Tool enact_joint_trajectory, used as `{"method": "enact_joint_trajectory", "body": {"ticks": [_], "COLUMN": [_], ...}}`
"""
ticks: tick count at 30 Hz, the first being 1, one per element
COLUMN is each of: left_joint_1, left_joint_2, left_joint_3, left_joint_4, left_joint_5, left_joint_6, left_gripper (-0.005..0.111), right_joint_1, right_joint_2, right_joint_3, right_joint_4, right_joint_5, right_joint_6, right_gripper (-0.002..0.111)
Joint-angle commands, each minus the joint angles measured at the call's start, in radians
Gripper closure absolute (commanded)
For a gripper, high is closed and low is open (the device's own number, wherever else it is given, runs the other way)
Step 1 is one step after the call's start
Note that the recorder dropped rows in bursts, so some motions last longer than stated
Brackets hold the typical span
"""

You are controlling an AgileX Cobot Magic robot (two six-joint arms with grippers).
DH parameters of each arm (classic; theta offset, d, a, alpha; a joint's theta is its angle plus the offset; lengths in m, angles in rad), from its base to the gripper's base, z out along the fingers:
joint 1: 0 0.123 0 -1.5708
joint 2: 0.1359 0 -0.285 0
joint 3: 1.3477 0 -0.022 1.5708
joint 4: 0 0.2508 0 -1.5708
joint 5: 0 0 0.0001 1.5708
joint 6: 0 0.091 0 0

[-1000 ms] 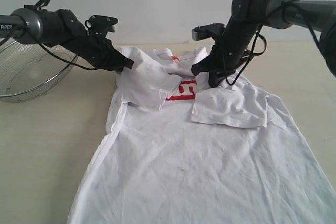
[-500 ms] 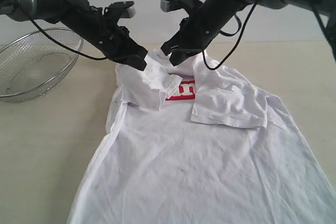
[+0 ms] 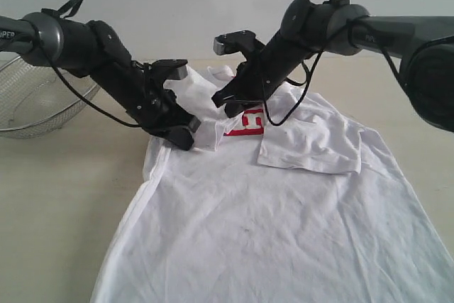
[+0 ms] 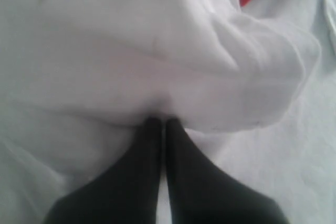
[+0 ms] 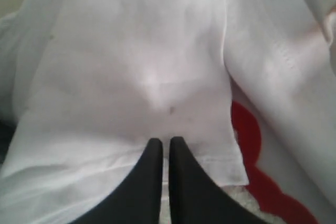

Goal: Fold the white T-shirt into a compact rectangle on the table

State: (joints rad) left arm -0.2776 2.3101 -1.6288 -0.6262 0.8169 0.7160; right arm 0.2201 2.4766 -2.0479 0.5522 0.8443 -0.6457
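The white T-shirt (image 3: 269, 225) lies spread on the table (image 3: 57, 196), both sleeves folded inward over the chest. Red lettering (image 3: 245, 124) shows between the sleeves. My left gripper (image 3: 186, 136) is shut, its tips down against the lower edge of the folded left sleeve (image 4: 173, 66). In the left wrist view the left gripper (image 4: 162, 123) has its fingers together, with cloth bulging just past the tips. My right gripper (image 3: 228, 106) is shut and low over the chest next to the lettering. From the right wrist, the right gripper (image 5: 165, 141) rests on a sleeve hem beside the red print (image 5: 252, 145).
A silver wire-mesh basket (image 3: 35, 104) stands on the table at the far left, behind my left arm. The folded right sleeve (image 3: 312, 147) lies flat to the right of the lettering. A pale wall runs behind the table.
Both arms rose and swung inward, then came down: the left gripper onto the left sleeve's lower edge, the right beside the lettering. The left sleeve fold now looks smaller and partly hidden.
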Motion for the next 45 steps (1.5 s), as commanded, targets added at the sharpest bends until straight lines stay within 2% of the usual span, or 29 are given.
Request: {"method": "enact_joint_trajectory", "body": {"ticks": [1,7,15,20,23,26,32,35,39,42,45], "left_joint_1": [-0.003,-0.003,-0.001,-0.001,0.001,0.001,0.001,0.001,0.001,0.001,0.001], "left_joint_2": [-0.004,-0.004,-0.004,-0.004,-0.008,-0.032,-0.131,-0.169,-0.181,-0.173,-0.166], "left_joint_3": [0.03,0.03,0.034,0.041,0.041,0.041,0.041,0.041,0.041,0.041,0.041], "left_joint_4": [0.009,0.131,0.192,0.227,0.223,0.219,0.219,0.219,0.225,0.221,0.212], "left_joint_5": [-0.01,-0.008,0.009,0.02,0.014,0.004,-0.009,-0.009,-0.007,-0.033,-0.047], "left_joint_6": [-0.01,-0.101,-0.122,-0.149,-0.137,-0.125,-0.115,-0.095,-0.095,-0.095,-0.089], "left_gripper": [0.102,0.102,0.102,0.102,0.102,0.102,0.102,0.102,0.102,0.102,0.102], "right_joint_1": [0.001,-0.001,-0.003,-0.024,-0.027,-0.025,-0.025,-0.032,-0.067,-0.101,-0.127], "right_joint_2": [0.031,0.076,0.084,0.084,0.084,0.078,-0.005,-0.053,-0.077,-0.072,-0.052], "right_joint_3": [0.0,0.0,-0.024,-0.085,-0.143,-0.191,-0.198,-0.198,-0.198,-0.198,-0.198], "right_joint_4": [0.018,-0.018,-0.355,-0.37,-0.317,-0.212,-0.105,-0.15,-0.397,-0.422,-0.417], "right_joint_5": [-0.062,-0.161,-0.24,-0.249,-0.186,-0.072,0.037,0.063,0.097,0.162,0.135], "right_joint_6": [-0.009,0.069,0.3,0.347,0.33,0.206,0.112,0.147,0.323,0.291,0.302], "right_gripper": [0.108,0.108,0.108,0.108,0.108,0.108,0.108,0.108,0.108,0.108,0.108]}}
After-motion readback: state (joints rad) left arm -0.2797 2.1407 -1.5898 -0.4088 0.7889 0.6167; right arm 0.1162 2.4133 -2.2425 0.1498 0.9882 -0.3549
